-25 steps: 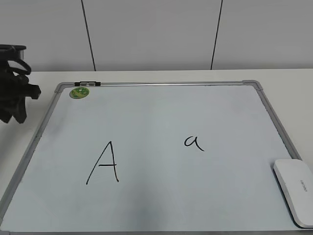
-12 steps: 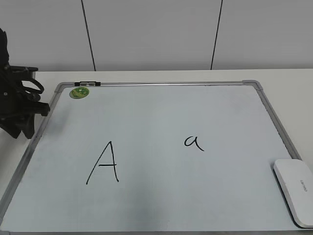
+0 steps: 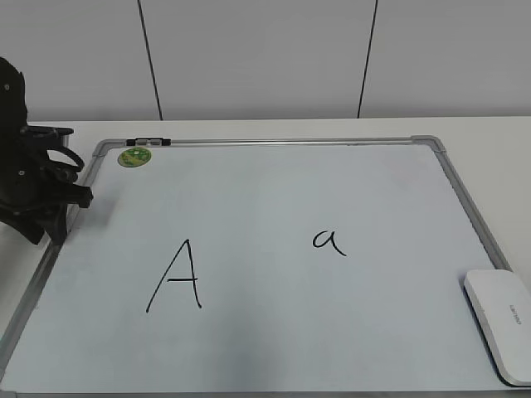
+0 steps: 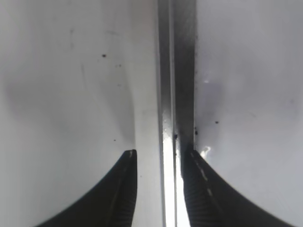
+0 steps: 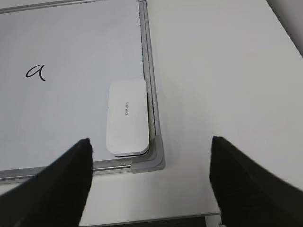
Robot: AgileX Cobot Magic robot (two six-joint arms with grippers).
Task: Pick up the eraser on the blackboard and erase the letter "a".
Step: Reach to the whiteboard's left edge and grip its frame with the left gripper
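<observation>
A whiteboard (image 3: 274, 166) lies flat on a table (image 5: 213, 71). The eraser (image 5: 126, 116) rests in the board's near right corner, against the frame. The small "a" (image 3: 328, 241) sits right of centre. The right gripper (image 5: 149, 182) hangs spread wide back from the eraser. The left gripper (image 4: 158, 189) straddles the left frame, parted.
</observation>
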